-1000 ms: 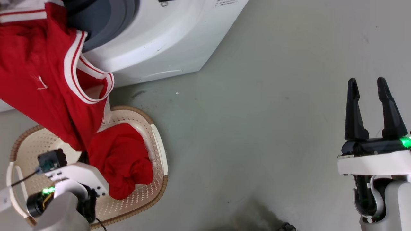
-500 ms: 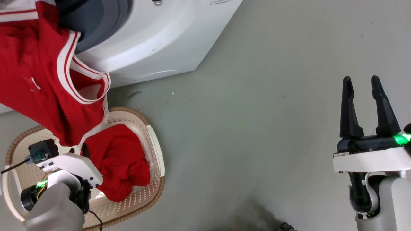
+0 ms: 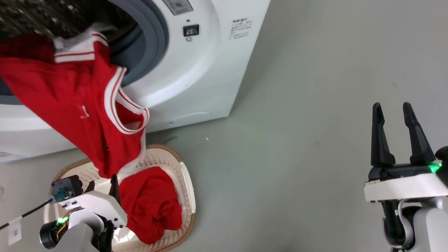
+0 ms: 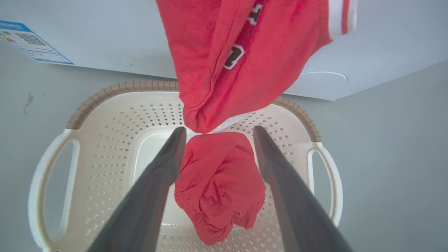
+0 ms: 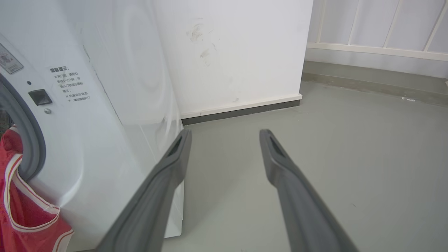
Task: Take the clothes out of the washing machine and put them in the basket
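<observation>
Head view has tilted up; left gripper (image 3: pixel 103 182), right gripper (image 3: pixel 391 106) both spread, empty.

I have a smooth grey-green floor (image 3: pixel 297 122) carrying everything here. The white washing machine (image 3: pixel 196 80) stands on it at the upper left of my head view. The cream basket (image 3: pixel 184 176) with the brown rim sits on the floor just in front of the machine's base. Near them I can make out a dark smudge (image 3: pixel 170 139) and a small white speck (image 3: pixel 207 139). In my right wrist view the floor runs to a white wall (image 5: pixel 238 52) with a dark skirting strip (image 5: pixel 241 111).
</observation>
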Motion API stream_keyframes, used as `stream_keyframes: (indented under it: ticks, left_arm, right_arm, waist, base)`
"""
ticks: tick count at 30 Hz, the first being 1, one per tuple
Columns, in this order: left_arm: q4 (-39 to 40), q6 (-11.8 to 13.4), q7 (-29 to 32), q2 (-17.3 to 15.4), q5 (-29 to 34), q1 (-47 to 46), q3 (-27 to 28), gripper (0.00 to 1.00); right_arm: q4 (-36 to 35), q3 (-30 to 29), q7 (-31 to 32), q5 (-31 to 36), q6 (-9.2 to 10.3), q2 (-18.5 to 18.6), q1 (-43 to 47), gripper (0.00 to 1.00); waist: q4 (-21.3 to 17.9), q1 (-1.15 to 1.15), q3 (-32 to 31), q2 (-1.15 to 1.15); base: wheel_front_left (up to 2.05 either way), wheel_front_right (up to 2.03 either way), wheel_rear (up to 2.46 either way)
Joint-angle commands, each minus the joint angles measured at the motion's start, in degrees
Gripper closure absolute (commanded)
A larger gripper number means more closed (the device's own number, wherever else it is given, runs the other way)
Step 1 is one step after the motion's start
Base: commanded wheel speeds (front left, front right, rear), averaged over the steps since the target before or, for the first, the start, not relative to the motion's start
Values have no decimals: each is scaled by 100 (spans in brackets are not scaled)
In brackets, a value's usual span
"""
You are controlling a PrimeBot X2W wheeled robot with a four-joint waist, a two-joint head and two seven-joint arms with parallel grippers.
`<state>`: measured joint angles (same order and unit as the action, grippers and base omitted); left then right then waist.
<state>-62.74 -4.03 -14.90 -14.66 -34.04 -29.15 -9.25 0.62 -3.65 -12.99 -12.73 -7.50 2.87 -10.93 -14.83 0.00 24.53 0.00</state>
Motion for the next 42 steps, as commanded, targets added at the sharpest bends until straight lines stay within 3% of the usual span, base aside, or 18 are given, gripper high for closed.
stream_keyframes:
  ticks: [1,8,15,20,27,42]
  left_arm:
    - [294,72,-40,18,126,191,73,0]
    - [1717,302,-34,121,717,741,504,0]
    - [2614,287,-30,146,1304,784,679,0]
    - [2315,137,85,-40,1462,361,515,0]
    - [1540,-101,1023,-445,1422,-428,368,0]
    - [535,-199,2156,-1137,1375,-1673,266,0]
  right_arm:
    - [-49,-35,46,34,2,0,97,0]
    - [-212,-101,224,95,2,0,329,0]
    - [-363,-123,327,55,2,0,465,0]
    - [-372,-62,316,-16,2,1,471,0]
    - [-250,31,193,-163,2,1,396,0]
    - [122,264,-119,-452,2,1,67,0]
  waist:
    - [194,0,-317,0]
    - [342,0,-660,0]
    - [320,0,-723,0]
    - [203,0,-611,0]
    - [-98,0,-324,0]
    - [-478,0,268,0]
  base:
    - [0,0,0]
    - [0,0,0]
    - [0,0,0]
    - [0,0,0]
    - [0,0,0]
    - [0,0,0]
